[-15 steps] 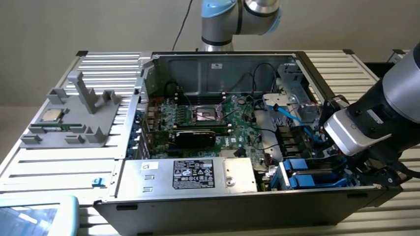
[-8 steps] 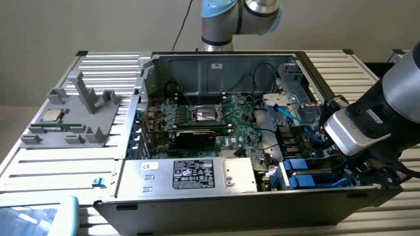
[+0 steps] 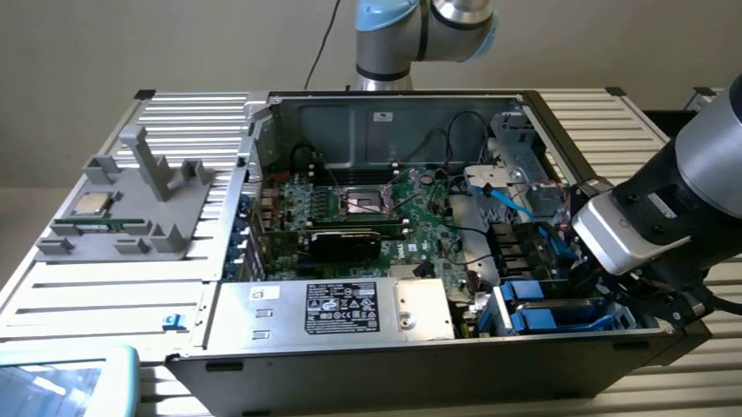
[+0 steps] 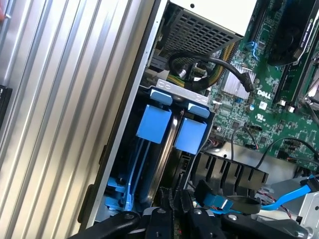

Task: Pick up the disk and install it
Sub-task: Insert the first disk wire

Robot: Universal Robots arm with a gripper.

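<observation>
The disk (image 4: pixel 154 123) stands edge-on in the drive bay at the front corner of the open computer case, on the exterior view's right. Its bright blue carrier (image 3: pixel 554 313) shows beside a second blue tab (image 4: pixel 191 135), with a dark metal edge between them. My gripper (image 4: pixel 178 219) hangs right over the near end of that bay, its black fingers (image 4: pixel 160 219) drawn close together with nothing clearly between them. In the exterior view the gripper (image 3: pixel 663 314) sits low behind the arm's thick wrist, at the case's front right corner.
A silver power supply (image 3: pixel 347 308) with a black label lies beside the bay. The green motherboard (image 3: pixel 383 217), black cables (image 4: pixel 209 64) and a blue data cable (image 3: pixel 510 195) crowd the case. A grey fixture (image 3: pixel 128 200) holding a small chip (image 3: pixel 90 204) sits outside on the ribbed table (image 4: pixel 60 99).
</observation>
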